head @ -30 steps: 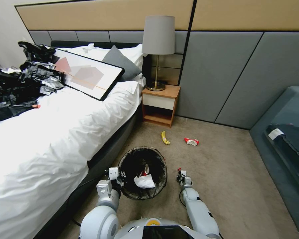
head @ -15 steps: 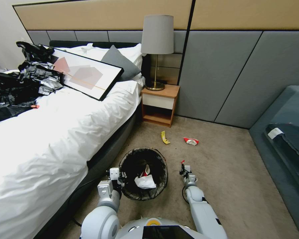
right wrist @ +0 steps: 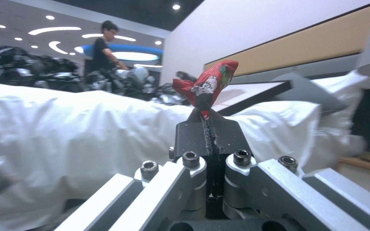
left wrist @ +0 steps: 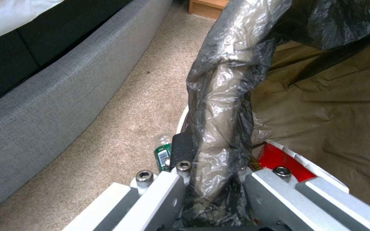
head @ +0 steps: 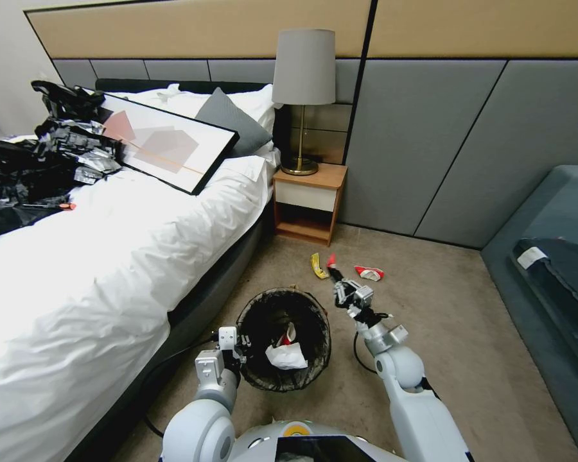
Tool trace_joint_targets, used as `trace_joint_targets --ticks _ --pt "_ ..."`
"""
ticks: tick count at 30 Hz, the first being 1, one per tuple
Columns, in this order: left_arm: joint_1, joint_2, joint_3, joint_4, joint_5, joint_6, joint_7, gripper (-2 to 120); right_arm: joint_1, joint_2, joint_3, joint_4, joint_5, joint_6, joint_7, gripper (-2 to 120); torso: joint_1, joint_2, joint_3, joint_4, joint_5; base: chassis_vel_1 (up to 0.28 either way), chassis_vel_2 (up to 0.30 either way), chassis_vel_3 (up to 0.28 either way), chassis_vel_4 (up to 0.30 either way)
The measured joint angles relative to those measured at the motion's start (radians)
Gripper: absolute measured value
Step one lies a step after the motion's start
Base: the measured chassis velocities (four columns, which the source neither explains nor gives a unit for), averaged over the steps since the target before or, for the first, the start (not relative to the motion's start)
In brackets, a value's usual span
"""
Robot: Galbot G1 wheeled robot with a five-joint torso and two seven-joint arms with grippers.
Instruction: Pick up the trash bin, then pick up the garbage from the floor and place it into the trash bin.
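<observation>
Green bottle (left wrist: 163, 156) beside the trash bin (left wrist: 219, 128): largely hidden behind the left gripper (left wrist: 213, 179). Bin's white wall concealed by the bag. Sofa (head: 559, 256) cut off at the edge.

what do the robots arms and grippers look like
Both arms are pale grey-white rounded shells with silver metal wrist joints. A thin black cable loops beside each arm. The left gripper and right gripper are silver angled bars with metal hex bolts, ending in flat black jaws.

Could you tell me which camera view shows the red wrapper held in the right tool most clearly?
The right wrist view: the red wrapper stands close up, pinched in the shut right tool. The head view shows it small, beyond the trash bin.
</observation>
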Motion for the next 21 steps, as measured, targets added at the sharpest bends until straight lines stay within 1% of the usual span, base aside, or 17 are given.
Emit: trace_joint_targets --ticks 1,3,8,14,21 --pt "0.000 0.000 0.000 0.000 0.000 0.000 0.000 0 0.000 0.000 0.000 0.000 0.000 0.000 0.000 0 0.000 0.000 0.000 0.0000 0.0000 0.000 0.000 0.000 0.000" --pt "-0.001 -0.001 0.001 0.002 0.001 0.000 0.000 0 -0.029 -0.002 -0.050 -0.016 -0.032 0.008 -0.011 0 0.000 0.000 0.000 -0.0001 0.0000 0.000 0.000 0.000 0.000" --pt "-0.003 -0.002 0.002 0.002 0.001 0.000 0.000 0 -0.049 0.007 -0.093 -0.063 -0.079 0.029 -0.017 0 0.000 0.000 0.000 0.0000 0.0001 0.000 0.000 0.000 0.000" --pt "-0.005 -0.002 0.004 0.002 0.001 -0.001 -0.001 0 -0.067 0.012 -0.112 -0.096 -0.109 0.049 -0.021 0 0.000 0.000 0.000 0.0000 0.0000 0.000 0.000 0.000 0.000" --pt "-0.007 -0.004 0.003 0.002 0.001 -0.002 -0.001 0 -0.086 0.013 -0.109 -0.132 -0.125 0.077 -0.020 0 0.000 0.000 0.000 -0.0001 0.0000 0.000 0.000 0.000 0.000"
